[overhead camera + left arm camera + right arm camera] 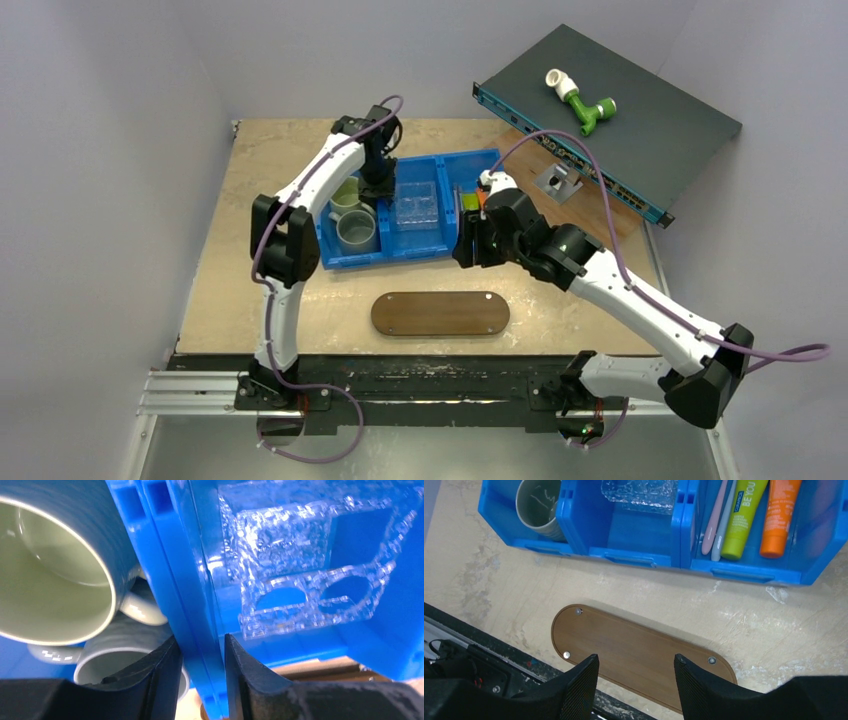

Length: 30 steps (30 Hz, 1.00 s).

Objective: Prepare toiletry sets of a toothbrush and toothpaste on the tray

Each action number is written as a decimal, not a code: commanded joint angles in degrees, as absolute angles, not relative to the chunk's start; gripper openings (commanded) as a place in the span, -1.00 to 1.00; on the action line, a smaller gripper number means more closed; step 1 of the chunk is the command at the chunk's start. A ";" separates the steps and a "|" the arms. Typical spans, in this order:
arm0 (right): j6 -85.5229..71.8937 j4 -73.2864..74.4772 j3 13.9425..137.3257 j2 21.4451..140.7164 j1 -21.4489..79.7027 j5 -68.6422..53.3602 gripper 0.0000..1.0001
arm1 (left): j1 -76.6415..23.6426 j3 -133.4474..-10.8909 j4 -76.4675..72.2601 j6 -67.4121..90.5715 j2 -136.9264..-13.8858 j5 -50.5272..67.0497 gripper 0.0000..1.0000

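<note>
The dark brown oblong tray (pixel 440 313) lies bare in front of the blue bin (pixel 400 255). In the right wrist view the bin's right compartment holds a pinkish toothbrush (pixel 713 522), a pale blue-white toothbrush (pixel 724 527), a green toothpaste tube (pixel 744 517) and an orange tube (pixel 779 515). My right gripper (pixel 636 662) is open and empty, above the tray (pixel 644 652) and just in front of the bin (pixel 465 238). My left gripper (pixel 200 647) is partly open around the bin's divider wall (pixel 195 605) between the left and middle compartments (pixel 378 188).
Two grey mugs (pixel 357 232) (pixel 345 195) fill the bin's left compartment. A clear plastic piece (pixel 415 205) lies in the middle one. A dark flat box (pixel 640 130) with a green-and-white pipe fitting (pixel 582 103) sits at the back right, with a small metal bracket (pixel 558 180) beside it.
</note>
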State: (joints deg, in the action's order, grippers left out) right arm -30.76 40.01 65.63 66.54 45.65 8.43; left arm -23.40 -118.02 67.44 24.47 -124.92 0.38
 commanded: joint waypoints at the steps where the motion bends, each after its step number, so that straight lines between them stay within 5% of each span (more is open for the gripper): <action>1: -29.48 40.30 70.95 68.89 45.79 10.24 0.18 | -24.61 -122.20 69.04 20.53 -112.98 0.36 -0.26; 15: -27.69 39.01 81.65 80.45 45.79 11.16 0.18 | -24.61 -116.87 69.74 19.57 -98.70 -5.29 0.21; 24: -26.24 37.72 88.68 87.68 46.20 8.60 0.12 | -24.57 -101.71 65.09 19.24 -82.93 -9.48 0.52; 30: -25.09 38.18 94.31 93.34 48.05 8.14 0.10 | -24.52 -89.98 62.90 20.79 -71.80 -9.87 0.94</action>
State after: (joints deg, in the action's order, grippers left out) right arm -26.89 39.24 89.23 90.98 46.33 9.15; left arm -24.51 -95.57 66.26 20.36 -78.02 -8.27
